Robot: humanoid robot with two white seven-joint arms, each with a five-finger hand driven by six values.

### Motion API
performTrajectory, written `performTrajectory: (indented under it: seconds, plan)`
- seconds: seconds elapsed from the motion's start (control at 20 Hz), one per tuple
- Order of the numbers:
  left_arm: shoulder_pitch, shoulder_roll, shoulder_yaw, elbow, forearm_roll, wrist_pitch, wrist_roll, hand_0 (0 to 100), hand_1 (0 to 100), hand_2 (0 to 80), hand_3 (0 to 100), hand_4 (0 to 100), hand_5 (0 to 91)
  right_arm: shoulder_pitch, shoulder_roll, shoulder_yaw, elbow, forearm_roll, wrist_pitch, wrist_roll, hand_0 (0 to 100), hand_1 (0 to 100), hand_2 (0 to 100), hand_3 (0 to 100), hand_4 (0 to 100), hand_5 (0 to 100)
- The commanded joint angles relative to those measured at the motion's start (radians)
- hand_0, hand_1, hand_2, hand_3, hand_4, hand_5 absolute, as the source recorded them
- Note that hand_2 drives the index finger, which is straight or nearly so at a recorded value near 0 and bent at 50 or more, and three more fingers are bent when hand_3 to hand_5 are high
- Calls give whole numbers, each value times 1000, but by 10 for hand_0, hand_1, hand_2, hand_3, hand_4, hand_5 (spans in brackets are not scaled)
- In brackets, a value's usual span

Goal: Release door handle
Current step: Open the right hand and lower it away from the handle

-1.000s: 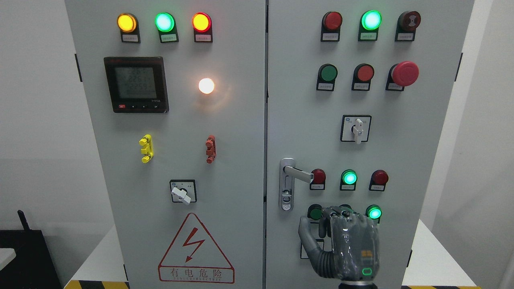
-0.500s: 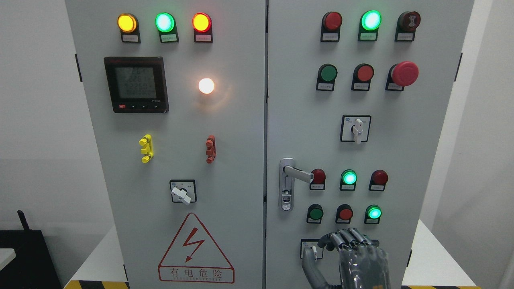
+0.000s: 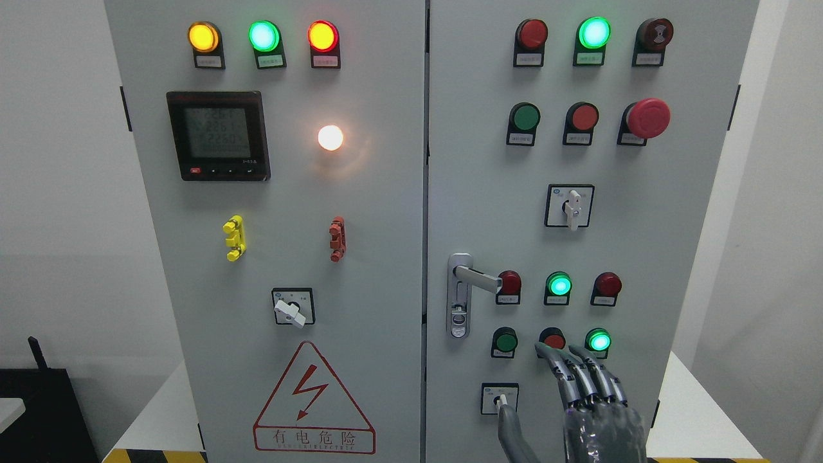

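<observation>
The silver lever door handle point(image 3: 477, 278) sits on the right cabinet door point(image 3: 482, 193), its lever pointing right, above a keyhole plate point(image 3: 458, 315). My right hand point(image 3: 578, 402) comes up from the bottom edge, well below and right of the handle. Its fingers point(image 3: 582, 373) are stretched out and hold nothing, with the tips near the lower red button point(image 3: 553, 339). The thumb point(image 3: 511, 427) is spread left, below a small selector switch point(image 3: 499, 399). The hand does not touch the handle. My left arm is not in view.
The grey cabinet has two doors with indicator lamps, push buttons, a red emergency stop point(image 3: 648, 118), rotary switches point(image 3: 569, 206) and a meter point(image 3: 218, 135) on the left door. A warning triangle point(image 3: 313, 402) is at the lower left door. White walls flank the cabinet.
My right hand has dropped lower from the button row, then its curled fingers have opened out straight. The handle has stayed still.
</observation>
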Motion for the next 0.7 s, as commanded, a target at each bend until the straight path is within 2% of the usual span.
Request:
performTrajectory:
  seconds: [0.0,0.35,0.65]
  plan:
    - [0,0,-12,-15,0,0,1,120,389,0,0,0,0,2,0,-14,-26,-11,-1,3,392,233,0,0,0,0]
    - [0,0,-12,-15,0,0,-1,120,389,0,0,0,0,-8,0,-25,-28,-11,-1,4,431,142,0,0,0,0]
    - [0,0,-12,-15,0,0,-1,120,389,0,0,0,0,-31,2,-26,-26,-11,1,11,429,136,5,0,0,0]
